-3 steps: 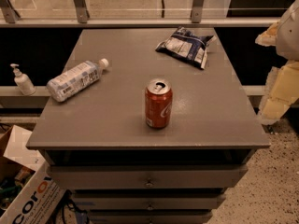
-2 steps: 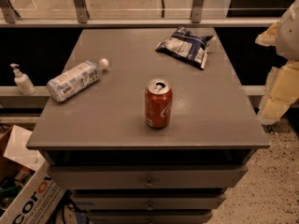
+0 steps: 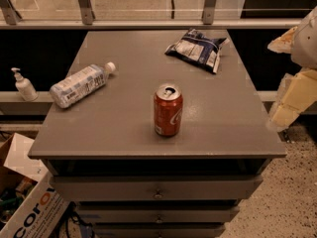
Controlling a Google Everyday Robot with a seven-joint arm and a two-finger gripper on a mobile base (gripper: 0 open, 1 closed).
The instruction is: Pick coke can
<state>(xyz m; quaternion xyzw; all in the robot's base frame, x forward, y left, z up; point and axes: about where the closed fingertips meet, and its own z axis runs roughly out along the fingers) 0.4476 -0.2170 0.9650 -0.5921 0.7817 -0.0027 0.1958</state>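
Note:
The coke can [image 3: 168,109] is red with white script and a silver top. It stands upright near the middle of the grey cabinet top [image 3: 129,133], towards its front edge. My gripper [image 3: 293,99] shows as cream-coloured parts at the right edge of the camera view, beyond the cabinet's right side. It is well to the right of the can, touches nothing and holds nothing that I can see.
A clear plastic water bottle [image 3: 81,84] lies on its side at the left of the top. A crumpled blue and white snack bag [image 3: 196,48] lies at the back right. A soap dispenser [image 3: 23,86] stands on a ledge to the left. A cardboard box [image 3: 29,207] sits on the floor at lower left.

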